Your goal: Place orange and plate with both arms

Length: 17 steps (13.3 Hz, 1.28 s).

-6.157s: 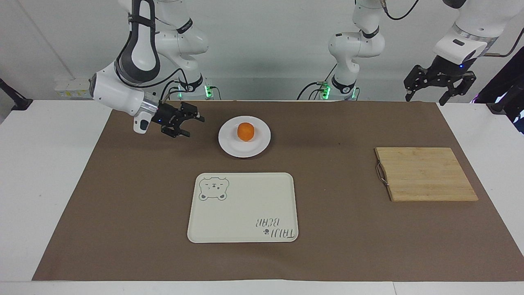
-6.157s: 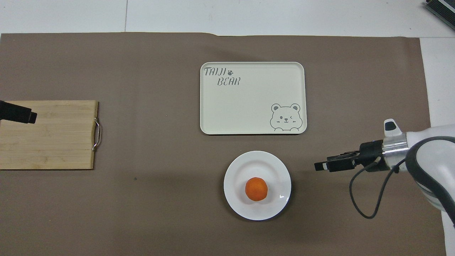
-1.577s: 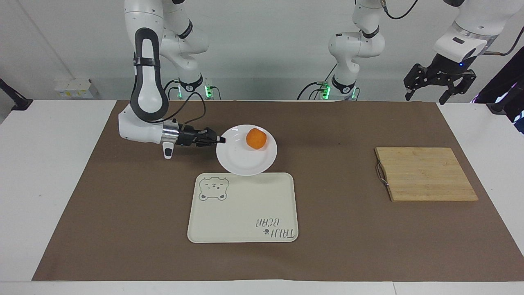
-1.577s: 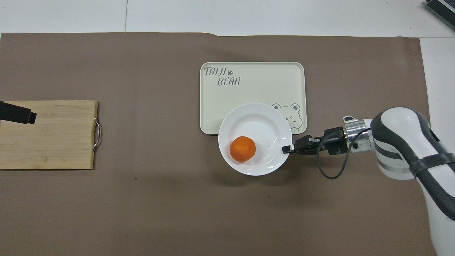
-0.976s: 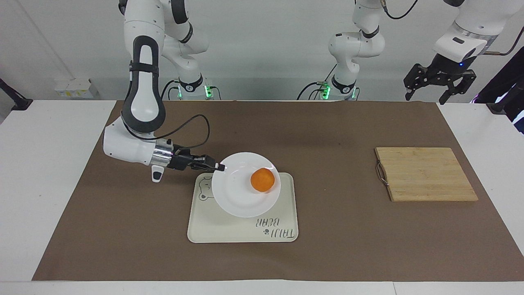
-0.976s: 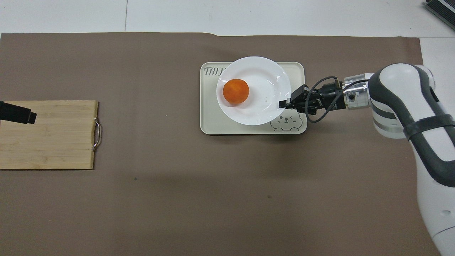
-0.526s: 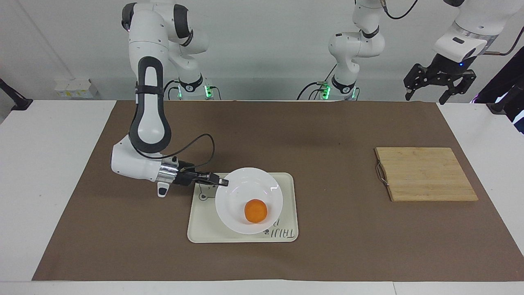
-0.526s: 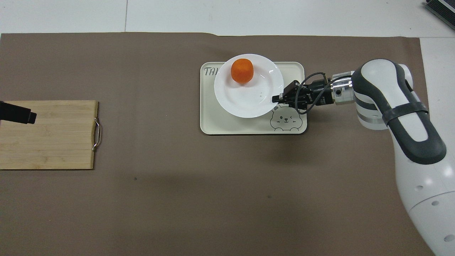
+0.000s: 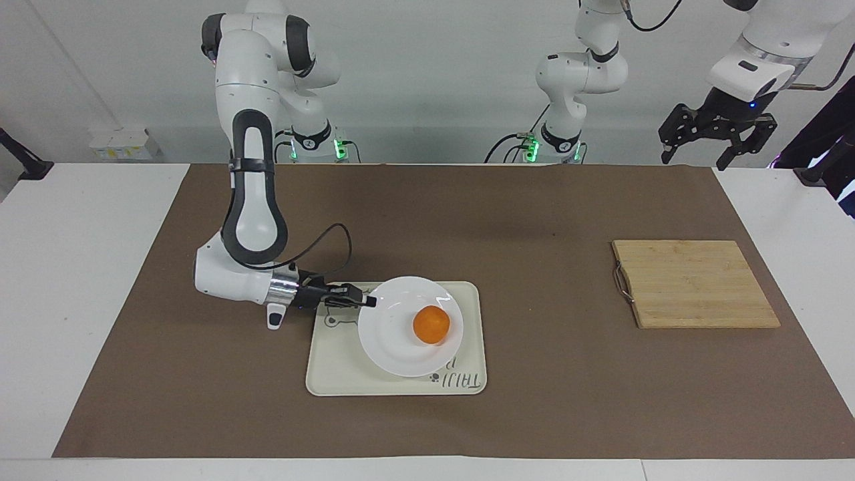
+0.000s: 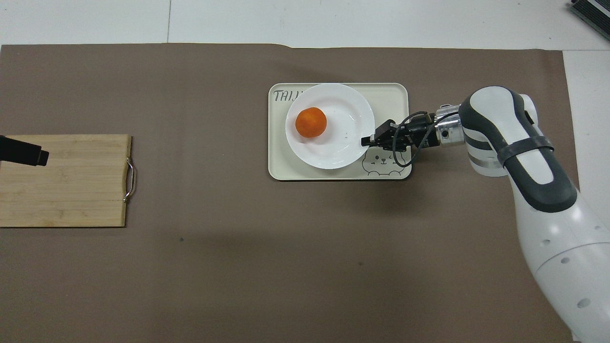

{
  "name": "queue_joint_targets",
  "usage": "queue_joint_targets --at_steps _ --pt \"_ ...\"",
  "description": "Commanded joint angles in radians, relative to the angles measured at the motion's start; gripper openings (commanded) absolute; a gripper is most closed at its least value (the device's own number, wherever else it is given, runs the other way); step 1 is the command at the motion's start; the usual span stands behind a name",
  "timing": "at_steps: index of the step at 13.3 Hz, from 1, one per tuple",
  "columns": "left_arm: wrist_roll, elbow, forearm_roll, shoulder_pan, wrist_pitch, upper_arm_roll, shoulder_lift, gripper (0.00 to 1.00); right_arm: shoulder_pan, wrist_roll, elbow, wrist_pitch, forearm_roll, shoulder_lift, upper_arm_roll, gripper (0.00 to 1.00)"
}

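Observation:
The white plate (image 9: 394, 344) is on or just above the cream bear tray (image 9: 334, 374), over its half toward the left arm's end; I cannot tell if it rests there. It also shows in the overhead view (image 10: 343, 145). The orange (image 9: 431, 325) sits on the plate, off its middle, toward the left arm's end (image 10: 310, 122). My right gripper (image 9: 371, 302) is shut on the plate's rim over the tray's bear drawing (image 10: 364, 141). My left gripper (image 9: 718, 140) waits, open and empty, high over the cutting board at its own end.
A wooden cutting board (image 9: 695, 284) with a metal handle lies toward the left arm's end of the brown mat (image 10: 66, 181). The left gripper's tip (image 10: 24, 155) shows over the board in the overhead view. The tray's rim (image 10: 286, 169) shows beside the plate.
My right gripper carried the plate with the orange from the mat near the robots onto the tray. In the last half second the plate dropped lower and the orange rolled back from the rim.

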Motion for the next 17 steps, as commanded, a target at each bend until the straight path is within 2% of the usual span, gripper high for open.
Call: queue_joint_targets --at_steps 1,7,8,9,10,15,17 --pt "0.006 -0.006 0.006 0.015 -0.005 -0.012 -0.014 1.0 -0.027 -0.039 0.002 -0.011 0.035 0.026 0.01 0.0" --pt "0.002 0.011 -0.006 0.007 -0.054 -0.027 0.005 1.0 -0.03 -0.061 -0.004 -0.011 0.018 0.026 0.007 0.0" --pt "0.0 0.02 -0.025 0.009 -0.071 -0.019 0.012 1.0 -0.03 -0.062 -0.004 -0.01 0.01 0.026 0.007 0.23" --pt "-0.009 0.031 -0.034 0.012 -0.074 -0.021 0.018 1.0 -0.03 -0.064 -0.004 -0.005 -0.005 0.026 0.007 0.81" --pt "-0.014 0.031 -0.033 0.012 -0.077 -0.022 0.019 1.0 -0.03 -0.062 -0.004 0.004 -0.014 0.024 0.006 1.0" --pt "-0.075 0.025 -0.019 0.003 -0.053 -0.026 0.005 1.0 -0.027 -0.009 0.011 0.01 -0.102 -0.015 -0.02 1.0" --pt "-0.075 0.023 -0.017 0.003 -0.056 -0.026 0.005 1.0 -0.021 0.091 0.038 0.057 -0.23 -0.057 -0.02 1.0"
